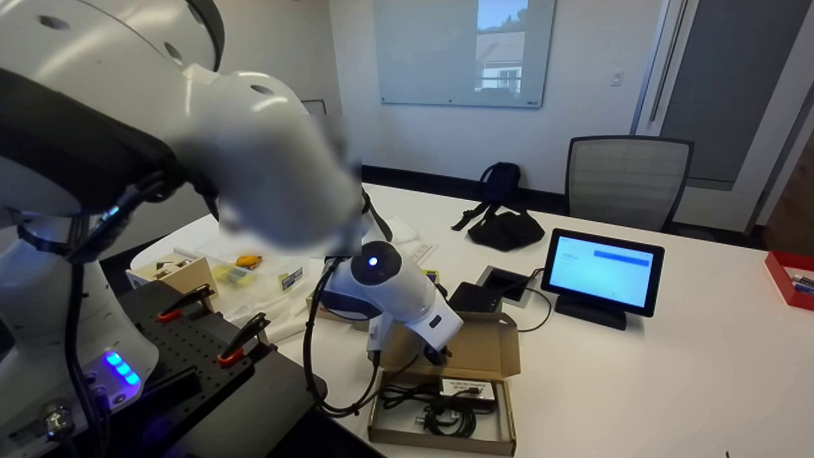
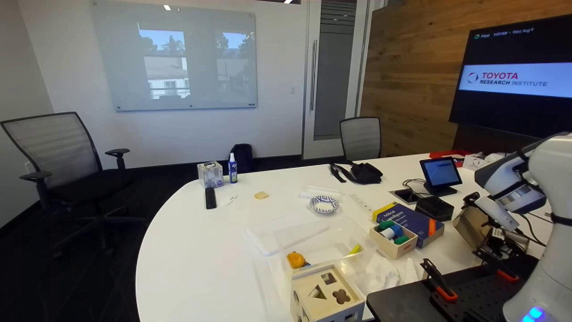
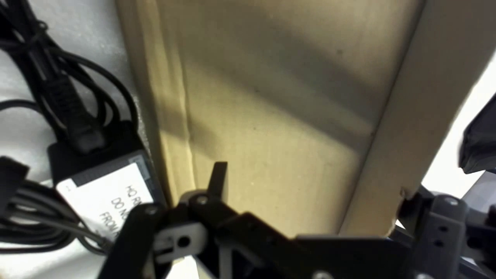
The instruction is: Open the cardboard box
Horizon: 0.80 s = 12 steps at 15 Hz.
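On a white conference table (image 1: 699,356), the cardboard box (image 1: 442,442) lies open, the gripper (image 3: 316,188) at the lid (image 1: 489,346), fingers (image 3: 218,180) spread apart. Easing the lid back gently, short of the black device (image 1: 472,298) beyond the box, should limit springback.

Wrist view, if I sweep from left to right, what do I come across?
Coiled black cable, adapter with a white label, cardboard box's open lid, lid's edge flap, white tabletop, dark object cut off by the right edge.

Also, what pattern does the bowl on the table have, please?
The bowl is white with a blue geometric pattern, best seen in an exterior view.
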Available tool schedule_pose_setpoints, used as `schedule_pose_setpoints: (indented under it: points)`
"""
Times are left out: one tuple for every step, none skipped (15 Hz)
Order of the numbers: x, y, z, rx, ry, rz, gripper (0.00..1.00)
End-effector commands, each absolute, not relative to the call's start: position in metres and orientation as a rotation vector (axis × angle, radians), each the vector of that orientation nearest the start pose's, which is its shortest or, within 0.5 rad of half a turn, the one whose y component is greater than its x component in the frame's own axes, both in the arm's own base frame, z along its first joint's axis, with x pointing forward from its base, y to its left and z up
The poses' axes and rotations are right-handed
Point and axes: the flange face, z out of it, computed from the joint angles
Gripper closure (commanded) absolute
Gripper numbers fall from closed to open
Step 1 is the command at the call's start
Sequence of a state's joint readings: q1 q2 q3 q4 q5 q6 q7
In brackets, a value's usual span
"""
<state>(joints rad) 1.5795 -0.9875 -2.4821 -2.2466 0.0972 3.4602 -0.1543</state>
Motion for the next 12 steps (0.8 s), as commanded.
schedule_pose_setpoints:
  points:
    - [0.335,-0.385,0.091,-2.355,1.561,-0.799,0.00]
    - [0.336,-0.380,0.098,-2.366,1.546,-0.801,0.00]
    - [0.337,-0.374,0.107,-2.382,1.525,-0.805,0.00]
    - [0.338,-0.370,0.116,-2.392,1.512,-0.813,0.00]
    - [0.340,-0.365,0.124,-2.404,1.500,-0.818,0.00]
    - [0.341,-0.360,0.131,-2.415,1.482,-0.822,0.00]
    - [0.343,-0.357,0.141,-2.421,1.467,-0.840,0.00]
    - [0.345,-0.353,0.150,-2.425,1.452,-0.853,0.00]
    - [0.348,-0.351,0.158,-2.420,1.433,-0.873,0.00]
    - [0.351,-0.349,0.166,-2.412,1.421,-0.894,0.00]
    - [0.353,-0.348,0.174,-2.403,1.412,-0.915,0.00]
    - [0.354,-0.345,0.179,-2.387,1.404,-0.927,0.00]
